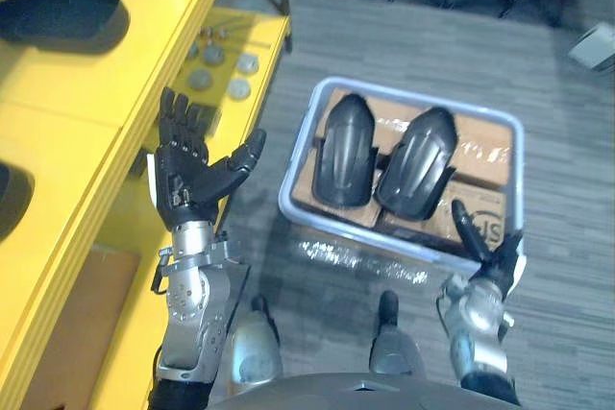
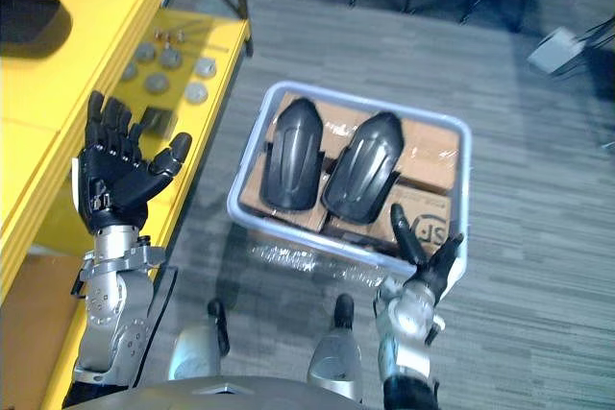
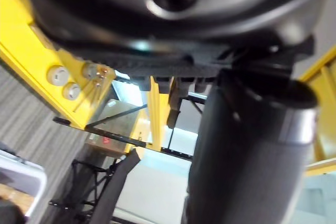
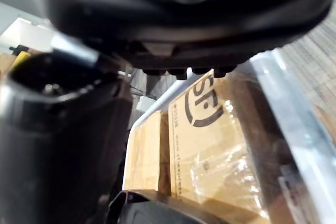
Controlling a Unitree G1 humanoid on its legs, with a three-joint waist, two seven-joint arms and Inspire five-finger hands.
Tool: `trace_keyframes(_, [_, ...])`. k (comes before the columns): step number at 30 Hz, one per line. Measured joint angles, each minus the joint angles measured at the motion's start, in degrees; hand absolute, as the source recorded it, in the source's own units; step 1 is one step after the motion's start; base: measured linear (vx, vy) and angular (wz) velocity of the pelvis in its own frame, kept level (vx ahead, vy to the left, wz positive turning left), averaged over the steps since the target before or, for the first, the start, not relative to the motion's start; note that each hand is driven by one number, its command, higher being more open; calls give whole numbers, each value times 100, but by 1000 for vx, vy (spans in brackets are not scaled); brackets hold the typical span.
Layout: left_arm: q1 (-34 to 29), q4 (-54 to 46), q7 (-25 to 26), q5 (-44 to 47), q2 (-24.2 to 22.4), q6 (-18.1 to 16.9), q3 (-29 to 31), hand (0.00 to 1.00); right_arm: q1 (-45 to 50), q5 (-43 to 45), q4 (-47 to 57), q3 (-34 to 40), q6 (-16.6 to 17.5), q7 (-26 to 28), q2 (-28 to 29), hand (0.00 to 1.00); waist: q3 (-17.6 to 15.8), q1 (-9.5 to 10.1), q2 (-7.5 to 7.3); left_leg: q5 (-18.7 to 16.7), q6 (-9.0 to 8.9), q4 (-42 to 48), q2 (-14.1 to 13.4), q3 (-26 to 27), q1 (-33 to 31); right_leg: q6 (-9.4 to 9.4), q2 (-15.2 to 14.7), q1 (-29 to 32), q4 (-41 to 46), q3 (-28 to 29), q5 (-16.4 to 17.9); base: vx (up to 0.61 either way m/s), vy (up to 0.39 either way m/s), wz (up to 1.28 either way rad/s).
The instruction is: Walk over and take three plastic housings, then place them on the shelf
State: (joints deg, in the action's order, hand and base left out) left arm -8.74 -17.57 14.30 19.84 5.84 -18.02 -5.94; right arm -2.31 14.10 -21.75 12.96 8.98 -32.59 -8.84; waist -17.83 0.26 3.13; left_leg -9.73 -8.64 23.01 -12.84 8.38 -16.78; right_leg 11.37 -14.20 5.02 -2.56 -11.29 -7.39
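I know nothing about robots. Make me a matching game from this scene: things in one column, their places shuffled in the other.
1 black housing pair
2 grey discs
3 left robot hand
4 right robot hand

A raised beside the yellow shelf
B on the shelf's lower level
C inside the crate
D at the crate's near corner

Pairs: 1-C, 2-B, 3-A, 4-D

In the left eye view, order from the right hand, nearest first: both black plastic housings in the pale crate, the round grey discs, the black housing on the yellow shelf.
From the right hand:
1. Right black plastic housing, in the crate.
2. Left black plastic housing, beside it.
3. Round grey discs, lower yellow shelf.
4. Black housing, upper shelf, far left.
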Motion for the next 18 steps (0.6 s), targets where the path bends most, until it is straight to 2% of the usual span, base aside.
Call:
trace_keyframes(1, [-7, 0, -79, -2, 4, 66, -92, 100, -272, 1, -73, 88, -32, -80, -242, 100, -90, 14, 71, 48, -3, -8, 15, -69, -61, -9, 4, 17, 1, -62, -11, -126, -23, 29])
trace_keyframes(2, [-7, 2, -111, -2, 13, 83, -143, 100, -364, 2, -122, 140, -40, -119, -345, 100, -100, 31, 82, 58, -6, -16, 16, -98, -112, -14, 11, 57, 3, -79, -16, -110, -19, 14])
trace_keyframes(5, [75, 14, -259, 1, 175, 86, -338, 100, -786, 74, -379, 281, -94, -167, -732, 100, -161, 116, 50, 72, -28, 3, 13, -237, -281, -34, 59, 183, 15, -93, -31, -72, -16, 5])
trace_keyframes(7, [256, 24, -331, 5, 309, 95, -373, 100, -1117, 82, -549, 334, -110, -144, -955, 100, -402, 125, 11, 66, -27, 92, 14, -267, -299, -43, 61, 191, 73, -89, -38, -49, 15, 1])
trace_keyframes(9, [393, 41, -379, 9, 428, 116, -374, 100, -1249, 88, -740, 334, -120, -104, -1026, 100, -507, 126, -15, 64, -22, 138, 18, -306, -358, -52, 59, 214, 94, -100, -45, -41, 28, 6])
trace_keyframes(14, [648, 341, -518, 36, 504, 223, -376, 100, -1690, 142, -1351, 324, -516, 254, -1334, 100, -655, 177, -2, 48, 4, 274, 36, -408, -497, -53, 58, 296, 159, -114, -45, -11, 22, 2])
trace_keyframes(18, [709, 460, -567, 36, 555, 303, -384, 100, -2259, 213, -2144, 198, -882, 698, -1988, 100, -784, 239, 83, 48, 5, 314, 42, -486, -569, -52, 60, 313, 189, -177, -45, -22, 14, 5])
